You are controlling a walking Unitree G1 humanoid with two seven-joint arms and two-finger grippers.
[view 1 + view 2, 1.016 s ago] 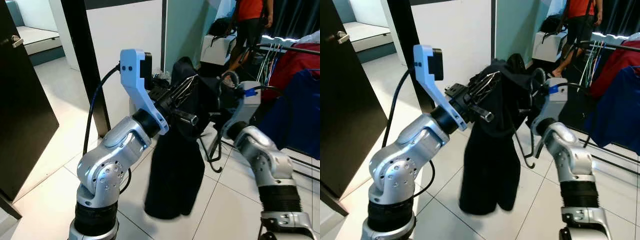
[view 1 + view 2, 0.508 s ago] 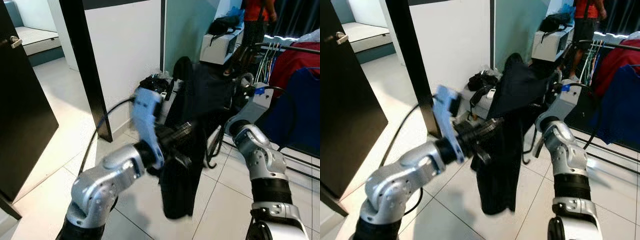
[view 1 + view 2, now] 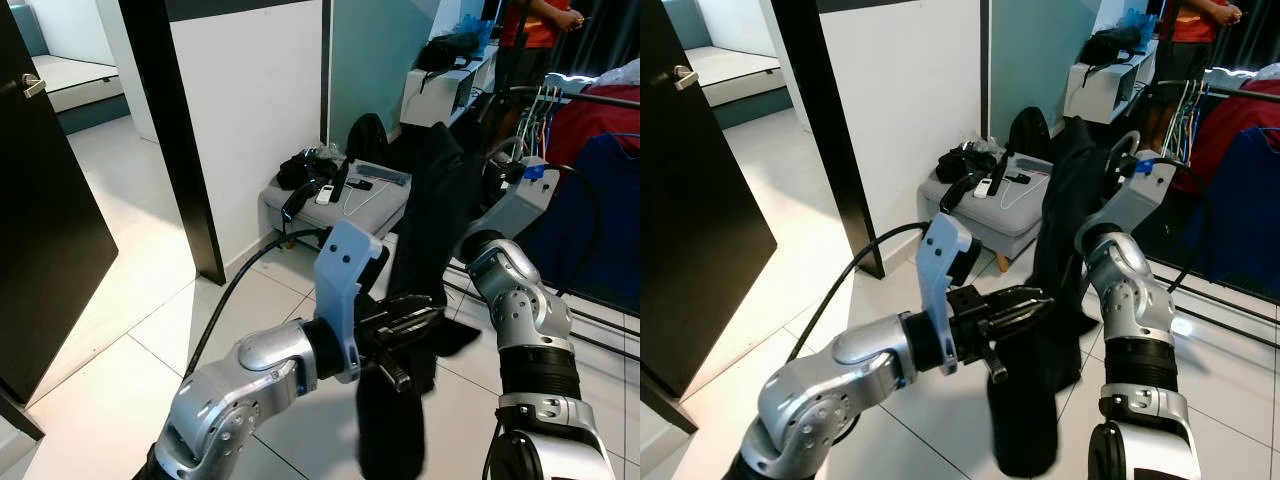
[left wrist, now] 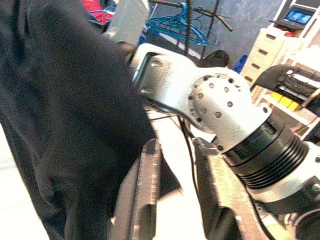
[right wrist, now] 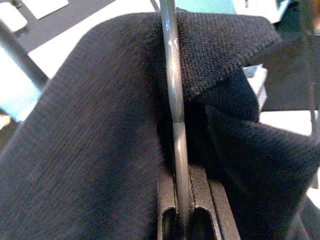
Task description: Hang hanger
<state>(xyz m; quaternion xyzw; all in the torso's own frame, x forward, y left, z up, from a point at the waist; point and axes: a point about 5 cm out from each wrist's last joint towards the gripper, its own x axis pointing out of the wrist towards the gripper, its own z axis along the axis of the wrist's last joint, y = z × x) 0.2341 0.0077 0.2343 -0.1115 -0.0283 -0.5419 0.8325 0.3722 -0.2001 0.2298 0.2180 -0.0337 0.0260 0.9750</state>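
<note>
A black garment [image 3: 425,225] hangs on a thin grey wire hanger [image 5: 172,100] and reaches nearly to the floor. My right gripper [image 5: 182,217] is shut on the hanger's wire, held up at chest height just left of the clothes rack [image 3: 590,97]. The cloth covers most of the hanger. My left gripper [image 3: 425,322] is low in front of me, beside the garment's lower half. Its fingers [image 4: 150,190] are open with nothing between them, and the cloth lies alongside one of them.
The rack carries a red garment [image 3: 600,120], a blue garment [image 3: 600,220] and several spare hangers [image 3: 540,100]. A grey stool [image 3: 340,205] with small items stands by the wall. A person [image 3: 530,40] stands beyond the rack. A black pillar [image 3: 170,130] and a dark door [image 3: 40,200] are at left.
My left gripper has let go of the garment's top and dropped low in front of me. The right arm has carried the hanger and garment rightward, toward the rack.
</note>
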